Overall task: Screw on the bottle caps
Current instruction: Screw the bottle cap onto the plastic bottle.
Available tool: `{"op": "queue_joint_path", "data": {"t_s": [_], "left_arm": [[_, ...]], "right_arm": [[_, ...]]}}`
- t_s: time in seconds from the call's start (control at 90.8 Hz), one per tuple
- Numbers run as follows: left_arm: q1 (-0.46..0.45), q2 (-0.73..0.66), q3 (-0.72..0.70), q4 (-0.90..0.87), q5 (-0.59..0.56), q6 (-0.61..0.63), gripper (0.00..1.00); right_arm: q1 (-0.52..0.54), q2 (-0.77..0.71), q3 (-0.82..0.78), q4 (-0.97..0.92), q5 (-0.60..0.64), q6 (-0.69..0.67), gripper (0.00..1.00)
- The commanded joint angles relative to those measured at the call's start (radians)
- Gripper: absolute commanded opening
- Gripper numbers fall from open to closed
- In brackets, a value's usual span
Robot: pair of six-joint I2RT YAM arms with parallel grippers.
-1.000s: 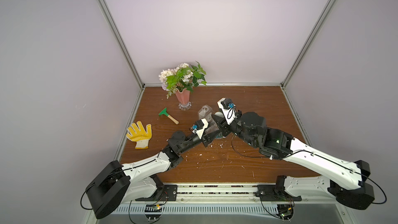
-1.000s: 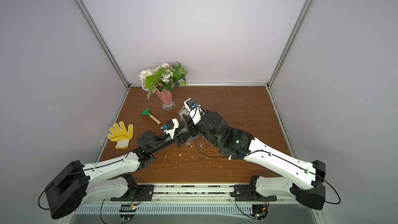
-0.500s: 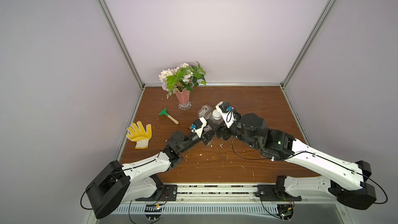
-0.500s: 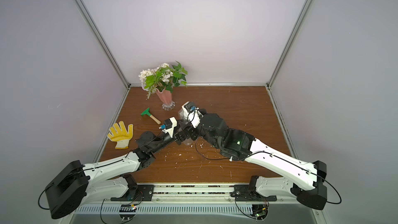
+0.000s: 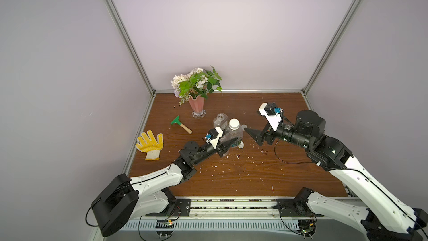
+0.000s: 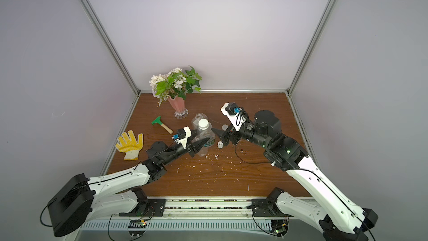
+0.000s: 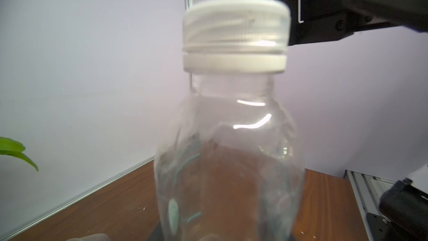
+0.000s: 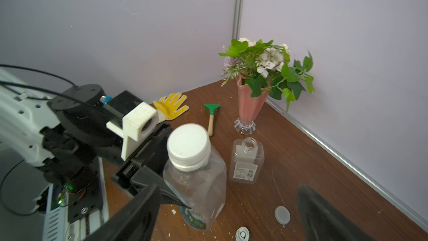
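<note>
A rounded clear bottle [image 5: 234, 135] [image 6: 205, 135] [image 7: 229, 158] [image 8: 196, 181] is held up in the air over mid-table with a white flat-topped cap [image 5: 234, 124] [image 7: 236, 35] [image 8: 188, 144] on its neck. My left gripper [image 5: 228, 144] [image 6: 201, 146] is shut on the bottle's lower body. My right gripper [image 5: 253, 136] [image 6: 218, 136] [image 8: 228, 190] hangs open just right of the bottle, holding nothing. Behind stands an uncapped square bottle [image 5: 220, 119] [image 8: 246, 161] with a white label. A flat cap [image 5: 243, 126] [image 8: 282, 214] and a ribbed nozzle cap [image 5: 241, 145] [image 8: 243, 234] lie loose on the table beside the bottles.
A pink vase of flowers [image 5: 196, 105] stands at the back left. A small green trowel [image 5: 180, 124] and a yellow glove [image 5: 149, 143] lie to the left. White crumbs are scattered over the wooden table [image 5: 231, 177]. Walls close in the back and sides.
My right gripper has opened, let go of the cap on the rounded bottle and drawn back to the right. The left gripper still holds the bottle in the same place.
</note>
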Motion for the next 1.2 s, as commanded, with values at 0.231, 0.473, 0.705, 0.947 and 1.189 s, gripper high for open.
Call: {"op": "queue_joint_path", "data": {"t_s": [0.231, 0.473, 0.705, 0.947, 1.189], "left_arm": [[0.002, -0.058, 0.002, -0.043, 0.257, 0.017, 0.46], [0.002, -0.038, 0.020, -0.056, 0.265, 0.026, 0.46], [0.003, -0.021, 0.027, -0.055, 0.256, 0.028, 0.45], [0.003, -0.017, 0.025, -0.052, 0.239, 0.030, 0.45], [0.002, -0.011, 0.028, -0.049, 0.234, 0.028, 0.45]], "right_arm": [[-0.004, 0.135, 0.100, -0.046, -0.408, -0.247, 0.87], [0.002, 0.183, 0.112, -0.046, -0.467, -0.252, 0.78], [0.004, 0.178, 0.093, -0.030, -0.494, -0.231, 0.68], [0.004, 0.165, 0.070, -0.028, -0.473, -0.222, 0.55], [0.004, 0.166, 0.061, -0.031, -0.442, -0.212, 0.40]]}}
